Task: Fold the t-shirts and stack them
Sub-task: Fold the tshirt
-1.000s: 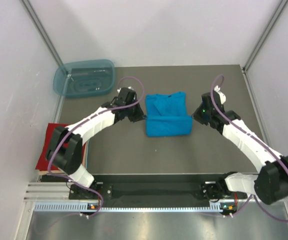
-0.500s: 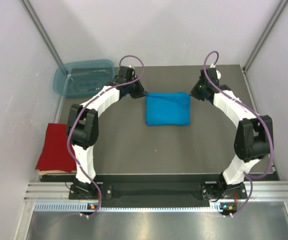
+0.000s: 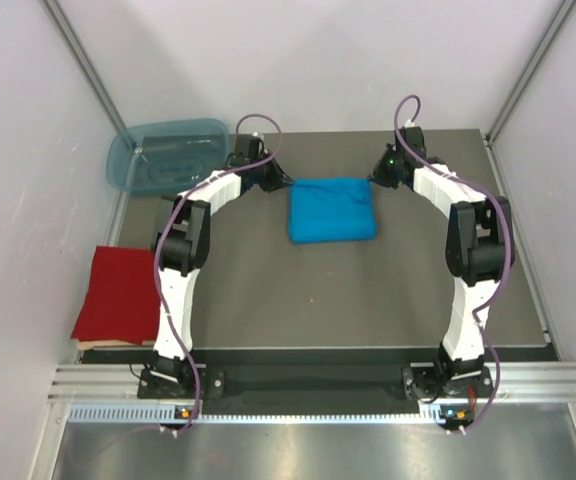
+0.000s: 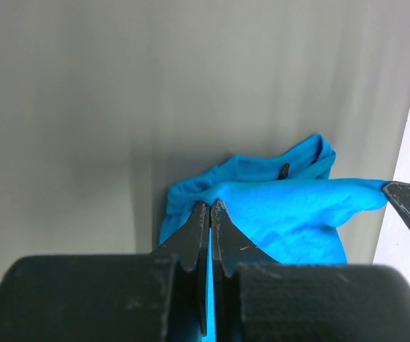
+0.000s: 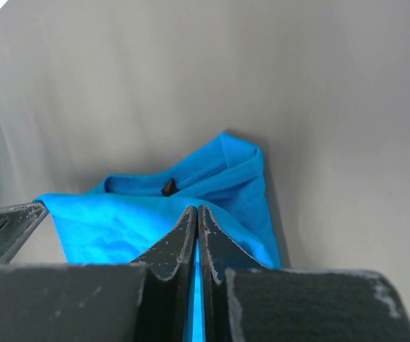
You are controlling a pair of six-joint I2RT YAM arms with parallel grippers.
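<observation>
The turquoise-blue t-shirt [image 3: 331,209] lies folded at the middle back of the grey table. My left gripper [image 3: 280,184] is shut on its far left corner, and my right gripper [image 3: 375,179] is shut on its far right corner. In the left wrist view the jaws [image 4: 209,206] pinch a cloth fold of the shirt [image 4: 283,210]. In the right wrist view the jaws [image 5: 197,210] pinch the shirt [image 5: 119,214] the same way, above the collar with its dark tag. The red t-shirt [image 3: 118,293] lies folded flat at the table's left edge.
A translucent blue-green plastic tub [image 3: 166,157] stands at the back left corner, just left of my left arm. White walls close in the table's back and sides. Bare grey table [image 3: 348,300] lies in front of the blue shirt.
Both grippers have carried the shirt's near edge away from me to its far edge, folding it in half. Both arms now stretch toward the back of the table.
</observation>
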